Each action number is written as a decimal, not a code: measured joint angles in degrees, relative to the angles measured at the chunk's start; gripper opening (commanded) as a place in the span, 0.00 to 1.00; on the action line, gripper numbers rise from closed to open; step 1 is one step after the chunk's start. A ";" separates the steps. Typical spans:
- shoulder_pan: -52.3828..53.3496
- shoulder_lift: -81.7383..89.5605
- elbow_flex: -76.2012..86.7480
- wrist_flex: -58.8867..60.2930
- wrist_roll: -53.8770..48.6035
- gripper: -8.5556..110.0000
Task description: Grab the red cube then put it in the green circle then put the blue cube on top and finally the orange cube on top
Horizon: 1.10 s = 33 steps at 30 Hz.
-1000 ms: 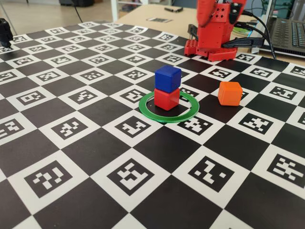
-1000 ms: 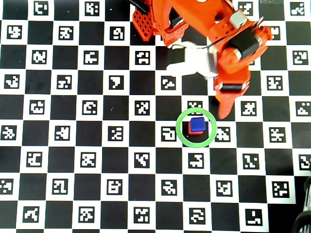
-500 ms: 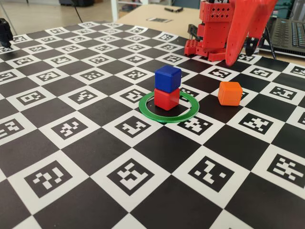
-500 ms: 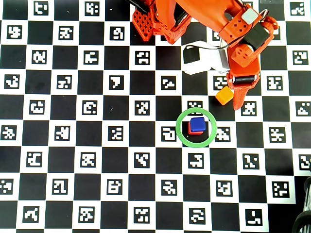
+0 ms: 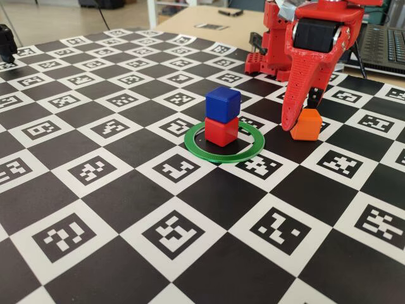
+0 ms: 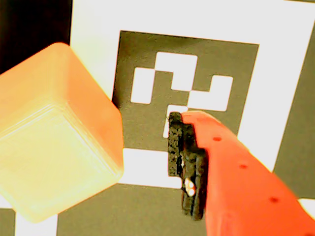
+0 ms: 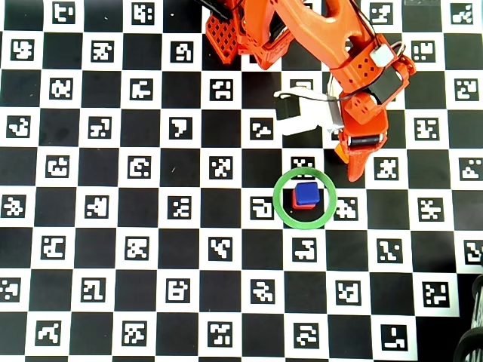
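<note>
The arm (image 5: 316, 38) is bright red-orange printed plastic with a faintly grainy surface. A black cylindrical motor sits framed in its wrist housing. The gripper (image 5: 302, 116) ends in a long tapering finger (image 5: 296, 95), its flat face dotted with rows of small holes. In the wrist view that finger (image 6: 246, 182) carries a black, rough, ribbed pad along its inner edge, from about 9 to 11 o'clock of the red part. From overhead, a white block-shaped camera mount (image 7: 309, 113) juts from the wrist, with a thin dark cable looping over it, and a small pale connector sits on the upper housing.
</note>
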 measured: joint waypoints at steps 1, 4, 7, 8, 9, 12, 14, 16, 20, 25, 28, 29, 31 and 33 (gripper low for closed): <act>0.00 -0.35 0.00 -0.18 -0.35 0.44; 0.00 -1.58 0.00 -1.05 -1.23 0.44; 0.53 -2.37 0.00 -1.14 -2.90 0.44; 0.70 -2.55 0.00 -1.14 -3.34 0.44; 0.97 -2.64 0.00 -1.14 -4.13 0.44; 1.58 -2.81 0.00 -1.14 -7.21 0.43; 2.02 -2.81 0.00 -1.14 -9.23 0.43; 2.46 -2.81 0.00 -1.14 -11.25 0.43; 2.99 -2.81 0.00 -1.14 -14.94 0.43; 2.99 -2.81 -0.53 -1.23 -18.02 0.43; 2.99 -2.81 -1.14 -2.29 -19.78 0.43; 2.99 -2.81 -1.14 -2.64 -20.30 0.42; 2.99 -2.81 -1.14 -3.08 -21.27 0.41; 2.99 -2.81 -1.14 -3.60 -23.29 0.40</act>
